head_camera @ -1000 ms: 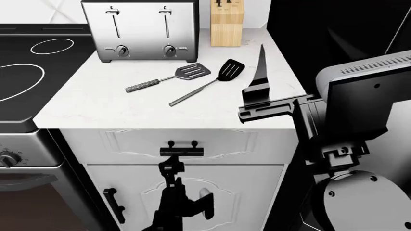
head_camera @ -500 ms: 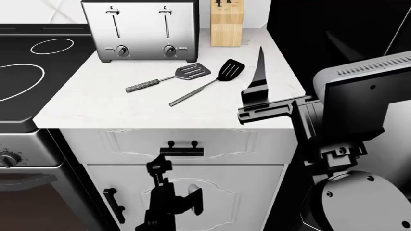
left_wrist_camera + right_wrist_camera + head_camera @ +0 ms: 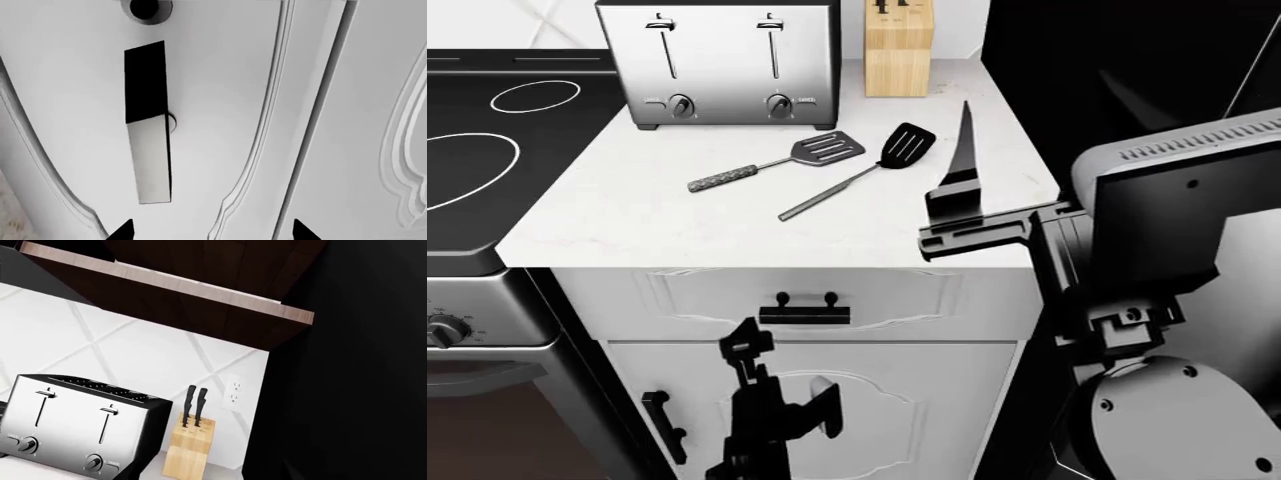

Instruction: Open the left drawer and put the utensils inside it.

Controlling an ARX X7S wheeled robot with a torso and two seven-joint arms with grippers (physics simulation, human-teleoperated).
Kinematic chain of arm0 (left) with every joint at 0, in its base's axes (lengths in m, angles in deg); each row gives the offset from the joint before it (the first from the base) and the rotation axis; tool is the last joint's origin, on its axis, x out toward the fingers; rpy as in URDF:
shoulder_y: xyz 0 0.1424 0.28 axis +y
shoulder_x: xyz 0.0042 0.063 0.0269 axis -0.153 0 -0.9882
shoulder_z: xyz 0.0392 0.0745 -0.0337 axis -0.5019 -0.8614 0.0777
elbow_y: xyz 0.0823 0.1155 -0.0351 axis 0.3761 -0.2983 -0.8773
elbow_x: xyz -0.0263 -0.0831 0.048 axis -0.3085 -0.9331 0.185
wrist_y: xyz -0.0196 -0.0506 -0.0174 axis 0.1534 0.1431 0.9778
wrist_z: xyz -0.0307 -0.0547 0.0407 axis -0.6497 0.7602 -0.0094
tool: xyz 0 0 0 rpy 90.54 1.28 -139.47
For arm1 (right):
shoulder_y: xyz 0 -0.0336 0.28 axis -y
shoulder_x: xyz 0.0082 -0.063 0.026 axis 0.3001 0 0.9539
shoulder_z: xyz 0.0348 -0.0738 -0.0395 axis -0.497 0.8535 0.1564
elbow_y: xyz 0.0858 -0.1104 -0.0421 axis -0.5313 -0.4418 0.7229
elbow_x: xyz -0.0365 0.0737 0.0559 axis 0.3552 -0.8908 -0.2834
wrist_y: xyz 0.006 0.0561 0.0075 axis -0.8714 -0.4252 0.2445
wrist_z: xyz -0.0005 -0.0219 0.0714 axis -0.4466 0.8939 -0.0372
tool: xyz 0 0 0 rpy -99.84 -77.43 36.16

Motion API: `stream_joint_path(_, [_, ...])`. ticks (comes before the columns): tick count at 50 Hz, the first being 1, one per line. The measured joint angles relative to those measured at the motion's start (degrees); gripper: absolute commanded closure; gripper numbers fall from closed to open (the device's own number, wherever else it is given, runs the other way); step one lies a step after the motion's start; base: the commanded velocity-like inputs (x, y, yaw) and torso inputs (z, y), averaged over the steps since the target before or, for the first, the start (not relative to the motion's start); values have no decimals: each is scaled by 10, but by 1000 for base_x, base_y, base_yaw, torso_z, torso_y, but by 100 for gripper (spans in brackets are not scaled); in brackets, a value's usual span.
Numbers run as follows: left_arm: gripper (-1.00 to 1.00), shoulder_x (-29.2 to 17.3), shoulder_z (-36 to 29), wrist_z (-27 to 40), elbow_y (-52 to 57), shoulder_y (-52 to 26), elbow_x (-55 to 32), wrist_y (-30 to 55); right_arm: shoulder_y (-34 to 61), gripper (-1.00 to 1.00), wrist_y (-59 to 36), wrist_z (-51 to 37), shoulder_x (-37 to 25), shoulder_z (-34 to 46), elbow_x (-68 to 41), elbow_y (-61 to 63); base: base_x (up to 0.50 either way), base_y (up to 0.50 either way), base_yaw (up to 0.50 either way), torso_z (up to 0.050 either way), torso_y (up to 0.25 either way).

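Drawer front, shut, sits directly under the toaster's surface; rigid, it should slide if I take its short black bar handle. My left tool hangs just below that handle, fingers parted, empty. Right tool: cannot tell.

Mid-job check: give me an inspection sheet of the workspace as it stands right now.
Surface: white countertop, holding the toaster, knife block and utensils.
Job's things: left drawer shut, black bar handle not gripped; grey slotted spatula and black slotted spatula lie on the counter.
Clutter: steel toaster; wooden knife block.
Grippers: left gripper below and left of the handle, open, empty; right gripper over the counter's right edge, state unclear.
Cables: nothing seen.
Surroundings: black cooktop at left; cabinet door beneath drawer.
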Motion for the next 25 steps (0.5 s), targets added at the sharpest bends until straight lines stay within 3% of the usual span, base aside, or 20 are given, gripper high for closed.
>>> stream_joint_path(25, [-100, 0, -4, 57, 8, -14, 2, 40, -5, -100, 8, -8, -4, 3, -9, -3, 0, 0, 0, 0, 0])
